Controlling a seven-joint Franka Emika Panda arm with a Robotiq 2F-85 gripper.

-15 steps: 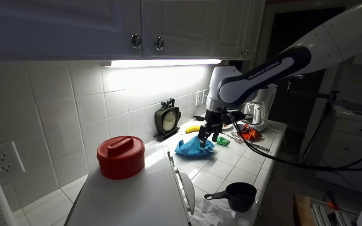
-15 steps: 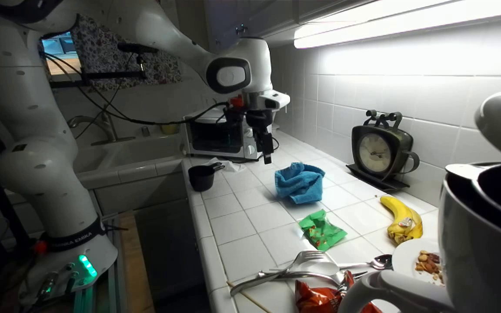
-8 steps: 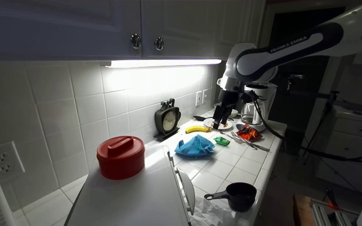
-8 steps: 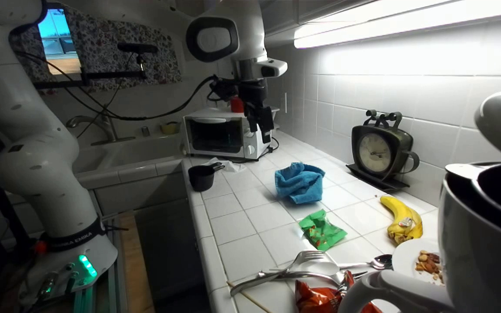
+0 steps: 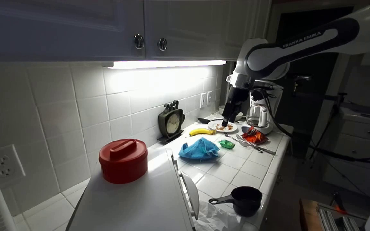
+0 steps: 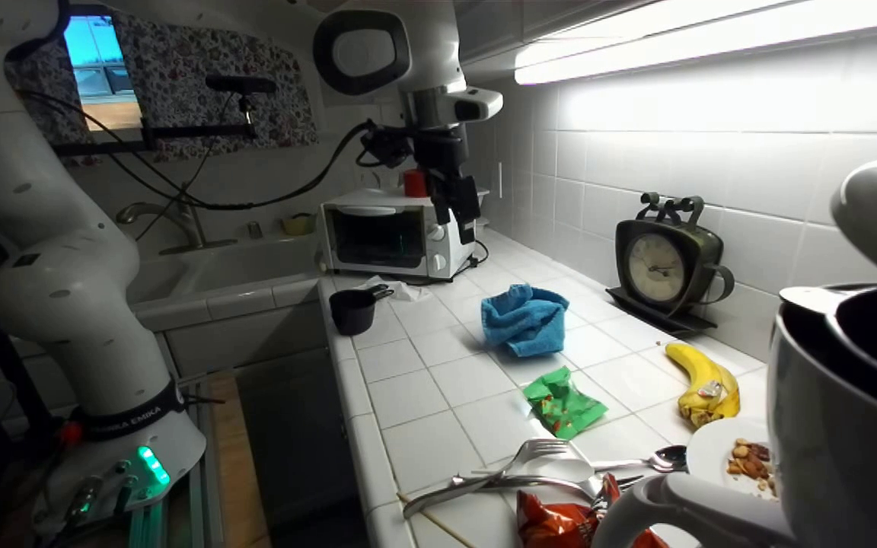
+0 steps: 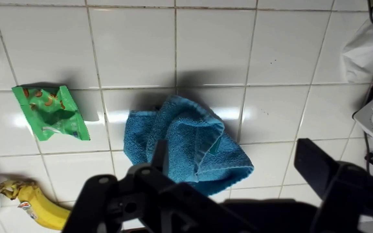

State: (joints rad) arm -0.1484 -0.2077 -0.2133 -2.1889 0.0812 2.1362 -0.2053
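My gripper (image 5: pixel 228 121) is open and empty, raised well above the counter. It also hangs high in an exterior view (image 6: pixel 455 228), where the toaster oven is behind it. In the wrist view the two black fingers (image 7: pixel 231 147) stand wide apart, with nothing between them. The nearest thing below is a crumpled blue towel (image 7: pixel 186 139), which lies on the white tiles; the left finger overlaps it in the picture without touching. The towel shows in both exterior views (image 5: pixel 199 149) (image 6: pixel 524 320). A green snack packet (image 7: pixel 52 113) and a yellow banana (image 7: pixel 40 208) lie beside it.
A black measuring cup (image 5: pixel 246 200) stands near the counter edge. A white toaster oven (image 6: pixel 377 236) carries a red lidded tub (image 5: pixel 123 162). A clock (image 6: pixel 655 266) stands by the wall. Cutlery (image 6: pixel 515 476), a red packet (image 5: pixel 254 136), a plate (image 5: pixel 213 125) and a coffee maker (image 5: pixel 270 93) are farther along.
My gripper has risen from low near the blue towel to well above the counter, fast at first and then more slowly. The towel and other things have not moved.
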